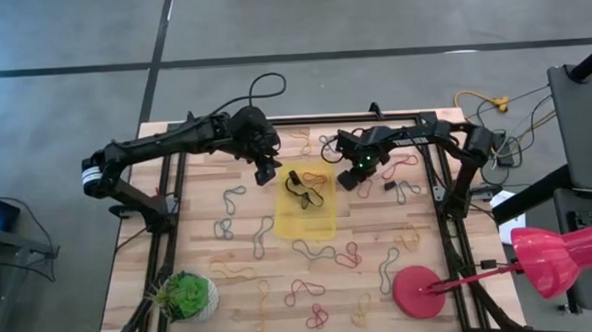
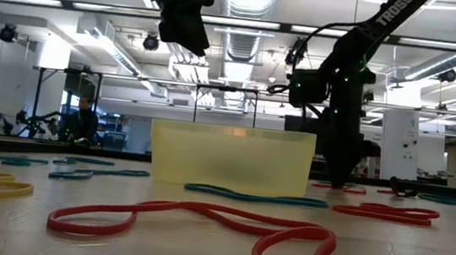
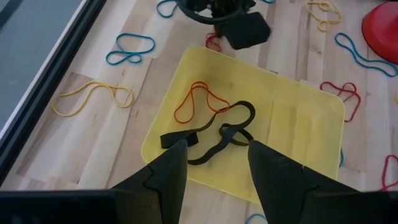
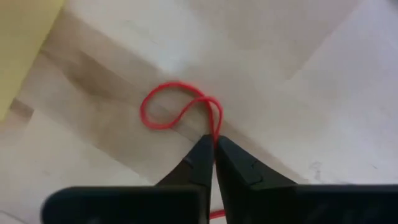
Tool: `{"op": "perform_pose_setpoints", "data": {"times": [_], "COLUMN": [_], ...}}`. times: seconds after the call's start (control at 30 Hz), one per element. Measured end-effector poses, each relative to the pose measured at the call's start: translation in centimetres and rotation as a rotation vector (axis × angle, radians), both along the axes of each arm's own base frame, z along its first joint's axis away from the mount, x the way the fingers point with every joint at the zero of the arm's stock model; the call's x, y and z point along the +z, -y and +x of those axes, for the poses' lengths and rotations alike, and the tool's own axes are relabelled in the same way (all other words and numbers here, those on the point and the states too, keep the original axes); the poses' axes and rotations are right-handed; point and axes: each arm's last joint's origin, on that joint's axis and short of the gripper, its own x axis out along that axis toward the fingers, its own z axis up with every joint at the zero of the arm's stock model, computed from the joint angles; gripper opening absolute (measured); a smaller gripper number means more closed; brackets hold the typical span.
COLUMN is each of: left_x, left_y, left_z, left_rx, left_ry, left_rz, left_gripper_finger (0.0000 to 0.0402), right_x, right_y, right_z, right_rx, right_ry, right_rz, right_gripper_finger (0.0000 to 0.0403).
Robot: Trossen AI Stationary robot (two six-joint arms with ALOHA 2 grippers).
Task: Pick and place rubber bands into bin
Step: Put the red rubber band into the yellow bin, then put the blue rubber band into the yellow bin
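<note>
The right gripper (image 4: pixel 214 144) is down at the wooden table top, toward the far right part of the desk, its two dark fingers pinched together on a thin red rubber loop (image 4: pixel 177 107) whose free end curls out ahead of the tips on the boards. It sits just beside the right wall of the shallow translucent yellow plastic bin (image 1: pixel 310 223), which stands near the middle of the desk, a little toward the far edge.

The left gripper (image 3: pixel 213 163) hangs above the bin's far left corner with its fingers apart and nothing between them. Below it in the bin lie a red band (image 3: pixel 199 102) and a black band (image 3: pixel 214 134).

Many other thin rubber bands (image 1: pixel 311 285) in red, yellow, blue-grey and green are strewn across the desk, thickest toward the near edge.

I'd judge the step in hand to be the grasp on the red loop by the right arm. Next it would need a lift clear of the boards, a short carry over the bin's right wall, and a release above the tray. The limp loop could slip or snag the rim.
</note>
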Motion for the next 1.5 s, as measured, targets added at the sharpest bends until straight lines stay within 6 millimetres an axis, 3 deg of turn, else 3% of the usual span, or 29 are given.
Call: {"op": "perform_pose_setpoints", "data": {"times": [0.07,0.23,0.37,0.47,0.57,0.8,1.0,1.23,1.5], "left_x": [0.1,0.1,0.1,0.1,0.1,-0.6,-2.2,-6.8,-15.7], "left_y": [0.0,0.0,0.0,0.0,0.0,0.4,1.0,1.5,0.8], "left_z": [-0.1,-0.1,-0.1,-0.1,-0.1,-1.5,-2.9,-5.2,-8.5], "left_rx": [-0.001,-0.002,-0.002,-0.016,-0.021,-0.062,-0.052,0.074,0.214], "left_ry": [0.003,0.005,0.005,0.003,0.001,-0.155,-0.307,-0.446,-0.676], "left_rz": [0.002,0.003,0.004,0.017,0.022,0.030,-0.036,-0.062,-0.164], "left_gripper_finger": [0.0155,0.0155,0.0155,0.0155,0.0155,0.0155,0.0155,0.0155,0.0155], "right_x": [1.1,6.6,12.4,15.3,17.0,15.8,14.4,15.1,17.0], "right_y": [-0.5,-1.6,-3.0,-3.6,-3.7,-4.3,-6.6,-8.3,-8.5], "right_z": [-0.2,-0.7,-0.8,0.0,1.8,7.4,10.6,10.0,8.0], "right_rx": [0.005,-0.043,-0.096,-0.071,-0.038,0.095,0.247,0.365,0.361], "right_ry": [0.029,0.200,0.411,0.535,0.631,0.609,0.519,0.390,0.371], "right_rz": [0.008,-0.059,-0.110,-0.119,-0.120,-0.081,-0.022,-0.193,-0.222], "right_gripper_finger": [0.0008,0.0008,0.0008,0.0008,0.0008,0.0020,0.0083,0.0166,0.0212]}}
